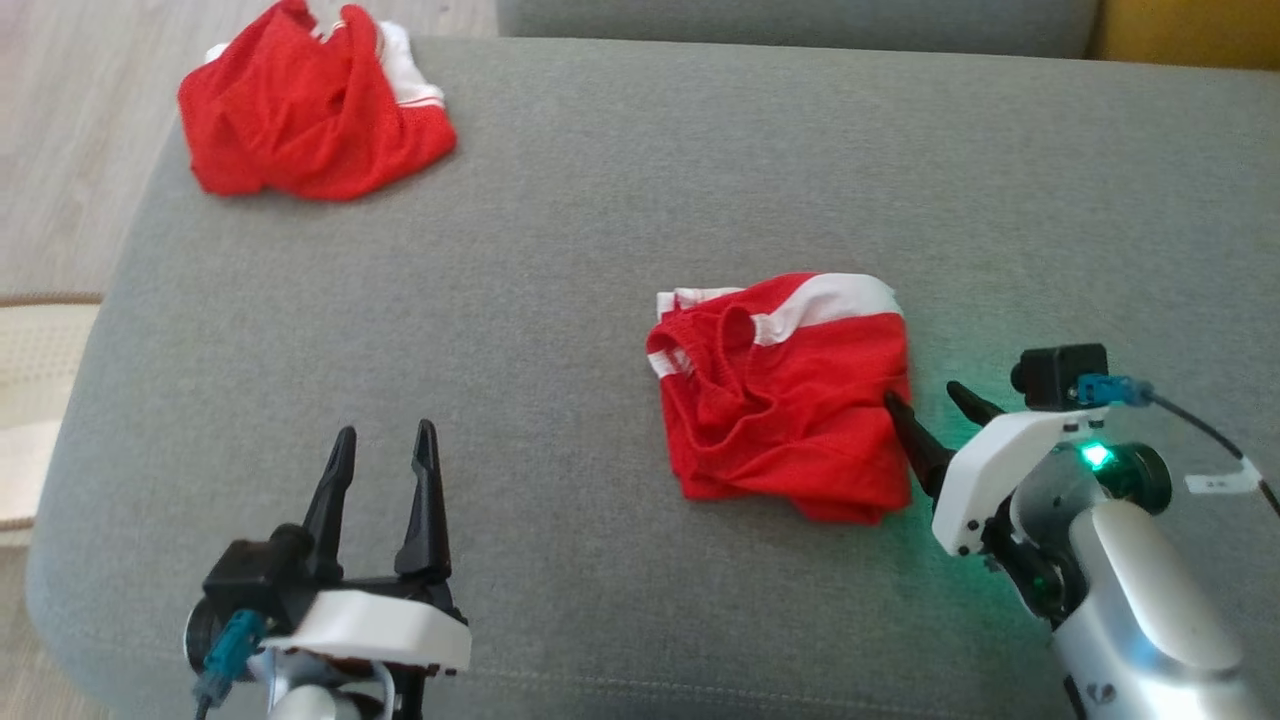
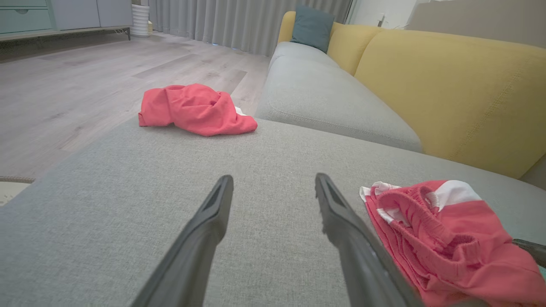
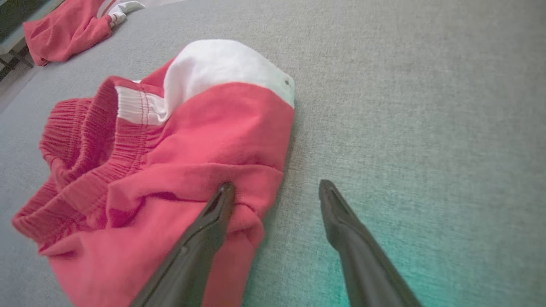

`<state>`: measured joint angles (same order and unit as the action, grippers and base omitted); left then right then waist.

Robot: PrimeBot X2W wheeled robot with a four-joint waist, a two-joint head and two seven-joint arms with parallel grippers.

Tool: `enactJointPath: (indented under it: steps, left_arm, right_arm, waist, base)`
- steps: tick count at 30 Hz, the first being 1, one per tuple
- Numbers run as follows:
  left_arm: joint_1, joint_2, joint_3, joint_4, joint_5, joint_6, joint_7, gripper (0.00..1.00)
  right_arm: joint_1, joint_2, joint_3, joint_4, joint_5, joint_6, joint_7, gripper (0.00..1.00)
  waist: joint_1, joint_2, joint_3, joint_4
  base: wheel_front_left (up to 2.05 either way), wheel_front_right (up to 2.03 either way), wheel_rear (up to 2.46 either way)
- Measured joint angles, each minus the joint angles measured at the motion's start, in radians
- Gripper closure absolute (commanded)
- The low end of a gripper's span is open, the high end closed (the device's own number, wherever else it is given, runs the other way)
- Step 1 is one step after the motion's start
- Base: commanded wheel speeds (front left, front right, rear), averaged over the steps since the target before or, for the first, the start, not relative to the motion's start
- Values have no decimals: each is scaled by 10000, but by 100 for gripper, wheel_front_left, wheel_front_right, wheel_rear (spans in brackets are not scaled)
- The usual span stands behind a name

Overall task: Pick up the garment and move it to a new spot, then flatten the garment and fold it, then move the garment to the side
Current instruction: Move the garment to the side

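Observation:
The garment (image 1: 785,395), red shorts with white stripes, lies folded on the grey cushion (image 1: 600,200), right of centre. It also appears as the garment (image 2: 443,238) and the garment (image 3: 179,162) in the wrist views. My right gripper (image 1: 930,405) stands open at its right edge, one finger over the red cloth and the other over bare cushion, as the right gripper (image 3: 277,187) shows. My left gripper (image 1: 385,440) hovers open over bare cushion to the garment's left, nothing between the fingers of the left gripper (image 2: 273,181).
A second red garment (image 1: 310,105) lies crumpled at the cushion's far left corner, by the edge over the wooden floor (image 1: 80,120). A yellow sofa back (image 2: 448,94) and a teal pillow (image 2: 311,25) stand beyond. A pale rug (image 1: 30,380) lies left of the cushion.

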<state>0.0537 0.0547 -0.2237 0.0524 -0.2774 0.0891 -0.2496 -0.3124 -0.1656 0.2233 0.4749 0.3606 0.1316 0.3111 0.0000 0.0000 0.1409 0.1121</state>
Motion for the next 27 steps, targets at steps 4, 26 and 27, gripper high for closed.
enactJointPath:
  steps: [4, 26, 27]
  left_arm:
    - [-1, 0, -15, -2, 0, 0, 0, 0]
    - [-168, 0, -148, -125, 173, -27, 0, 0]
    - [-248, -2, -130, -150, 230, -54, -2, 0]
  right_arm:
    - [-266, 2, 2, 426, 462, 0, 376, 0]
    - [-1812, -17, 694, 1664, 1622, 0, 635, 100]
    - [-1936, -132, 692, 1664, 1555, 0, 556, 100]
  waist:
    - [0, 0, 69, 182]
    - [0, 0, 599, -412]
    - [0, 0, 647, -528]
  base:
    - [0, 0, 0]
    - [0, 0, 0]
    - [0, 0, 0]
